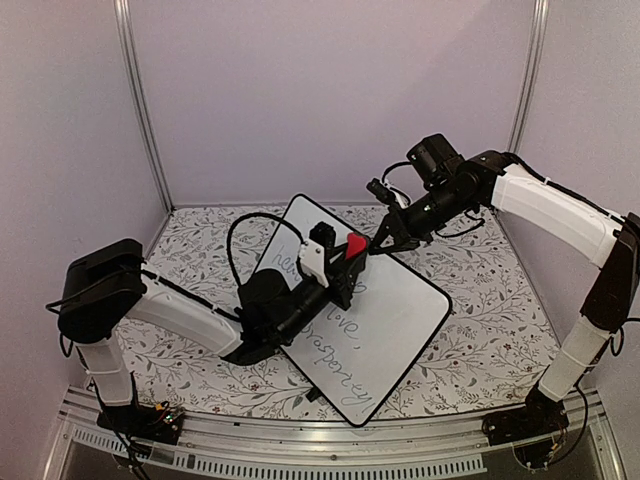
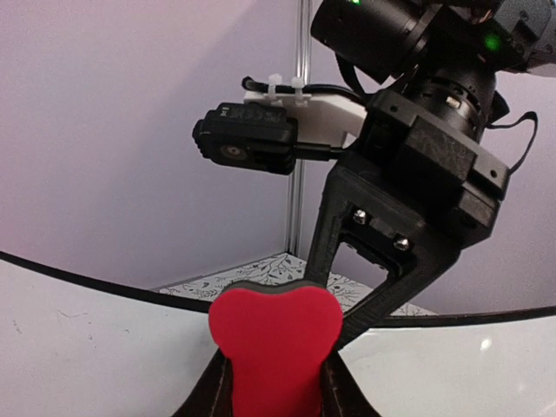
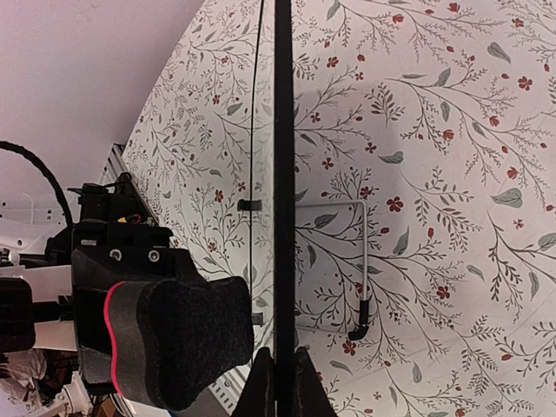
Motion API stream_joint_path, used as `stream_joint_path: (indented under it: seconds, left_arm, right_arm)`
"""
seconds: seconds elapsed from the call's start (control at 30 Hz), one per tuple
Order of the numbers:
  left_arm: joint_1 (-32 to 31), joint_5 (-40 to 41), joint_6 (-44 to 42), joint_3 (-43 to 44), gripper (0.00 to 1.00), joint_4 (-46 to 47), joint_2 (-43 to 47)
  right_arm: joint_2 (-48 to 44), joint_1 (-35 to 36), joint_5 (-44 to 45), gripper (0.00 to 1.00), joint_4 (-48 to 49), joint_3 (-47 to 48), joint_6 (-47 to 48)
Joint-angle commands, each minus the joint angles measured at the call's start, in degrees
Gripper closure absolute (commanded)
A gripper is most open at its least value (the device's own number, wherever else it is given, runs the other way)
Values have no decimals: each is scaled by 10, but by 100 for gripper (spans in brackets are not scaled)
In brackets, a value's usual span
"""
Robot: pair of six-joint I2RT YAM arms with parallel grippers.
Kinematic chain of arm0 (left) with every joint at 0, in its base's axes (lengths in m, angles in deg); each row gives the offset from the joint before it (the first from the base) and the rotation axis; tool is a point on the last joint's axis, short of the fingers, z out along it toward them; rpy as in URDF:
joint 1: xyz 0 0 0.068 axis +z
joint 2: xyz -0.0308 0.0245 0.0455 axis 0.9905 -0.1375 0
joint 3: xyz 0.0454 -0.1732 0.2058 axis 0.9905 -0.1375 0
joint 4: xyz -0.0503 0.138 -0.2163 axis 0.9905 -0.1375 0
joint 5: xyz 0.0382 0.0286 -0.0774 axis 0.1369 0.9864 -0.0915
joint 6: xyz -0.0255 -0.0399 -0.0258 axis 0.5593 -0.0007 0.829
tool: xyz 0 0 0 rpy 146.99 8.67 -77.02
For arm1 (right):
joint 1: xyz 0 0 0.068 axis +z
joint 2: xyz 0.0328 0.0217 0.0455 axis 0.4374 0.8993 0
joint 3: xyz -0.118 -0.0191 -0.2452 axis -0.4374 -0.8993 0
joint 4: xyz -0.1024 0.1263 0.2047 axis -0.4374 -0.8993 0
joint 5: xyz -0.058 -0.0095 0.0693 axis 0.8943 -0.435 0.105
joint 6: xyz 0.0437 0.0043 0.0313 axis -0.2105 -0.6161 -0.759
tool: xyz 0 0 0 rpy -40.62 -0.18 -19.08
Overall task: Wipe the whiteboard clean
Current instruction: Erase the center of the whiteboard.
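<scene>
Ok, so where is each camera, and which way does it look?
Top camera: high behind the robot, looking down at the whiteboard on the flowery table; left arm and right arm show whole.
Left wrist camera: on the left arm, looking forward over the whiteboard; its left claw, shut on the red eraser, shows at the bottom.
Right wrist camera: on the right arm, looking along the whiteboard's black rim; its right claw pinches that rim.
Shared: both wrist views show the eraser.
</scene>
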Motion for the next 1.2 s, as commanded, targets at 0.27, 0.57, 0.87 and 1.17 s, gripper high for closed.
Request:
stream_joint_path:
  seconds: [0.27,0.57,0.87,1.17]
  left_arm:
    - [1,-9,22,-24,100,10,-23]
    - [1,-8,36,-45,100,16,-23]
    - [1,-13,59,-83,100,22,-22]
    - [0,-14,66,-104,100,25,-14]
  right_arm:
    - [-17,7,-20,100,27,-3,18]
    - [-17,7,-18,100,27,-3,19]
    - [-19,7,-18,100,27,-4,19]
    - [-16,7,-20,100,27,-5,19]
